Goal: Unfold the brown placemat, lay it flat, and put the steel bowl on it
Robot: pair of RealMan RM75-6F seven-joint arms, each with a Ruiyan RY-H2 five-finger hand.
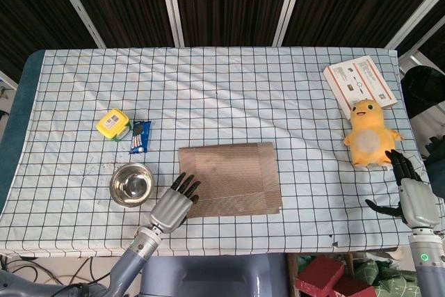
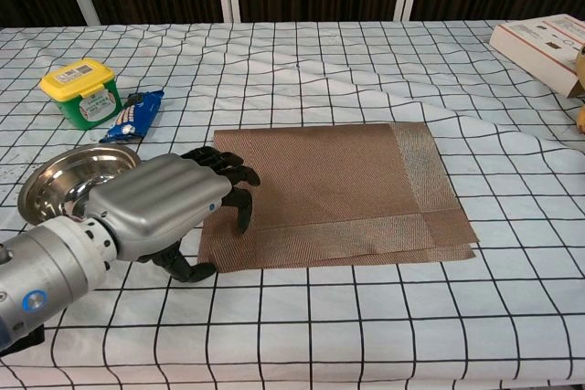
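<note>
Mat [image 1: 231,179] is folded, bowl [image 1: 131,184] waiting; my left hand [image 1: 176,203] hovers loosely curled at its corner, maybe touching, next pinch that top layer.

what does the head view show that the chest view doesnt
Only the head view shows the right hand open at the table's right edge, and the whole yellow plush toy. Only the chest view shows the layered right and front edges of the folded brown placemat up close. Both share the left hand with fingertips at the placemat's left edge, the steel bowl, the yellow-lidded tub, the blue snack packet and the white-and-red box.
</note>
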